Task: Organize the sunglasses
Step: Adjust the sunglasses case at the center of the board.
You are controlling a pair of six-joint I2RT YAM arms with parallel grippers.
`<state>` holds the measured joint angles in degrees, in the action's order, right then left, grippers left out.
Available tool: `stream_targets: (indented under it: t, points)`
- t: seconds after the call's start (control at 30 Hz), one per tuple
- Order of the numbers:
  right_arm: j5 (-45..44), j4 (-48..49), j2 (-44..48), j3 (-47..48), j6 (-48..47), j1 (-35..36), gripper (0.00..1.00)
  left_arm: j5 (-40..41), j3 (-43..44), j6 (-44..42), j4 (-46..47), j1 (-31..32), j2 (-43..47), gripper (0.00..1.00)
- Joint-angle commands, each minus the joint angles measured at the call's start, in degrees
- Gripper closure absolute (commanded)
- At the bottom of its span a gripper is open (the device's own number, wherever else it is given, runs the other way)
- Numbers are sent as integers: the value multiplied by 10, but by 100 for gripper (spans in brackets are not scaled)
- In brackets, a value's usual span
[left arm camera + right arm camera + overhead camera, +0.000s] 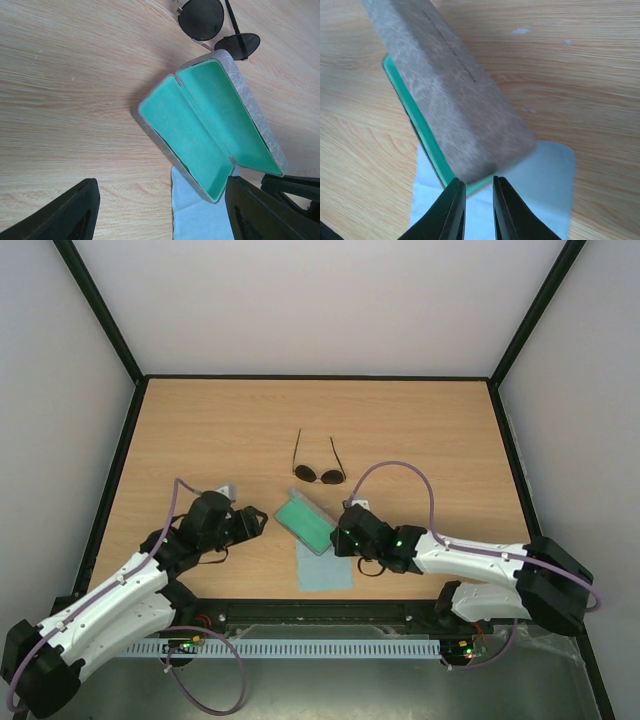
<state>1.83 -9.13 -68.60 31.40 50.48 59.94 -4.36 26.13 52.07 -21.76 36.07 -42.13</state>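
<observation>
sunglasses beside open case | lettering unreadable | left jaws wide | right jaws narrow, grip unclear

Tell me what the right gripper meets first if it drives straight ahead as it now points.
Probably the near end of the grey case, just ahead of the right gripper; depth is unclear.

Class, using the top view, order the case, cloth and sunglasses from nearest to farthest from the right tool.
1. Case and cloth, both at the right tool tips: too close to call.
2. Sunglasses, farther back, mid-table.
</observation>
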Motion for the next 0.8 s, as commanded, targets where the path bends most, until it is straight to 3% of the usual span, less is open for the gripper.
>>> stream_targets:
  t: [0.0, 0.2, 0.6, 0.77]
  points:
    - [7, 93, -33, -6, 26, -8, 81, -1, -7, 0, 15, -2, -7, 28]
    - [-10, 92, -59, -11, 29, -26, 82, 0, -7, 2, 12, -2, -5, 28]
    - [-134, -19, -76, 55, -40, -44, 82, 0, -11, 0, 15, -2, -9, 28]
    - [-137, -23, -93, 66, -64, -47, 81, -2, -11, 1, 16, -2, -12, 29]
